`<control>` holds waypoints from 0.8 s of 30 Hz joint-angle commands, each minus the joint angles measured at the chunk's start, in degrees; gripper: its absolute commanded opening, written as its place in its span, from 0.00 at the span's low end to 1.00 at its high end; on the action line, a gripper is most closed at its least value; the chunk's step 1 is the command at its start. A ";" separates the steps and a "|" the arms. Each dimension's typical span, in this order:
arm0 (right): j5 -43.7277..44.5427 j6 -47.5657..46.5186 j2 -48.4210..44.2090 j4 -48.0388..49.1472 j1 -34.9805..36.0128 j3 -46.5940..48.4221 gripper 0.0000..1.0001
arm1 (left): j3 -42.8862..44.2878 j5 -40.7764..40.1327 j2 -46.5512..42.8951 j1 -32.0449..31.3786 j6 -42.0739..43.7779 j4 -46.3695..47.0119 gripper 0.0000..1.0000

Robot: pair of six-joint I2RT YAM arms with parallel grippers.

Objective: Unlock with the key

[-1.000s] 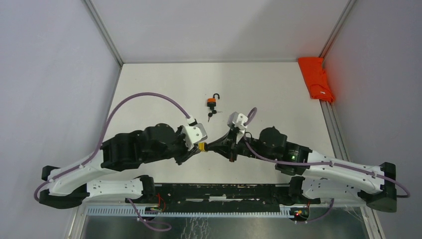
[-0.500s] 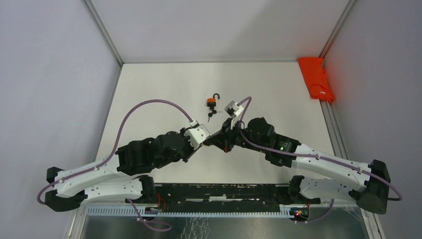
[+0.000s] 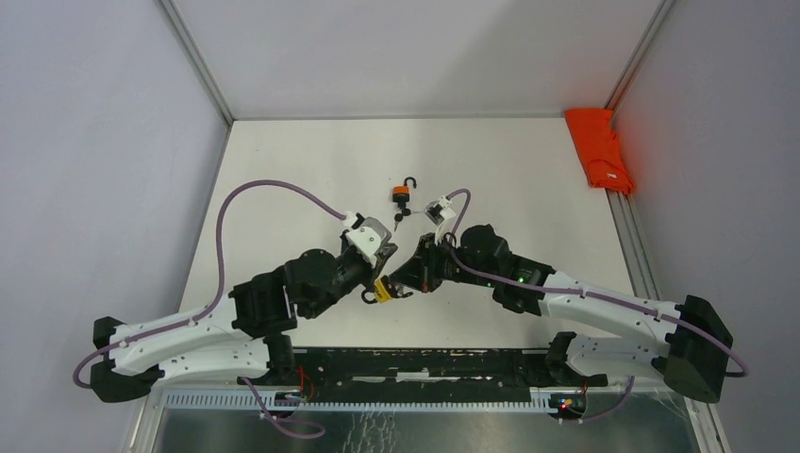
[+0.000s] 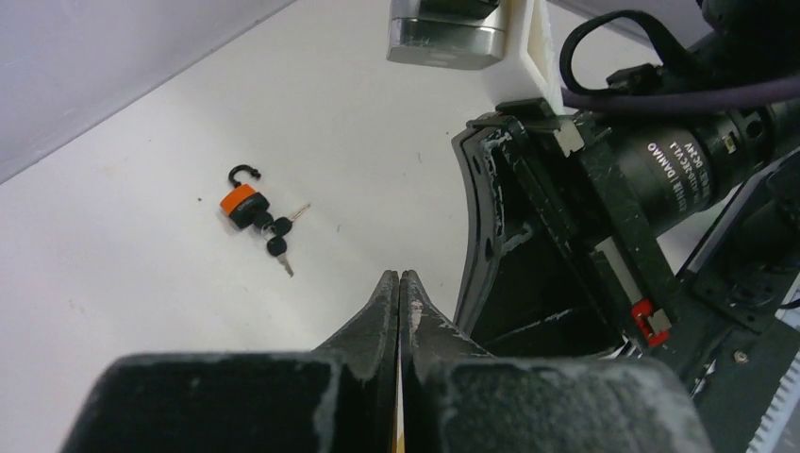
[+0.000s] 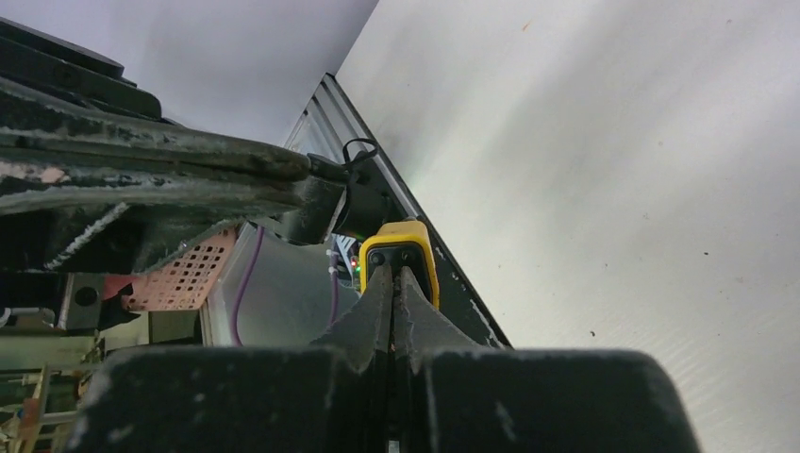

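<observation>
A yellow padlock (image 3: pixel 383 292) hangs between my two grippers near the table's front middle. My left gripper (image 3: pixel 376 278) is shut, and a yellow sliver shows between its jaws in the left wrist view (image 4: pixel 398 276). My right gripper (image 3: pixel 404 288) is shut, its tips (image 5: pixel 393 271) pressed against the black keyhole face of the yellow padlock (image 5: pixel 404 231). The key is hidden between its fingers. A dark shackle loop (image 5: pixel 358 151) shows beside the left fingers (image 5: pixel 236 175).
An orange padlock (image 3: pixel 403 193) with its shackle open lies farther back on the table, with a small bunch of keys (image 3: pixel 400 219) beside it. Both show in the left wrist view (image 4: pixel 241 200). A red cloth (image 3: pixel 599 149) lies at the back right edge.
Both arms have reached further in and turned at the wrist. The yellow padlock now sits a little nearer the front edge, with its shackle showing to the left.
</observation>
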 commanded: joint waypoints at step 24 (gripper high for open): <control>9.93 -10.59 -18.89 -9.50 -3.81 2.42 0.00 | -5.61 9.84 -10.43 0.24 -10.77 6.50 0.61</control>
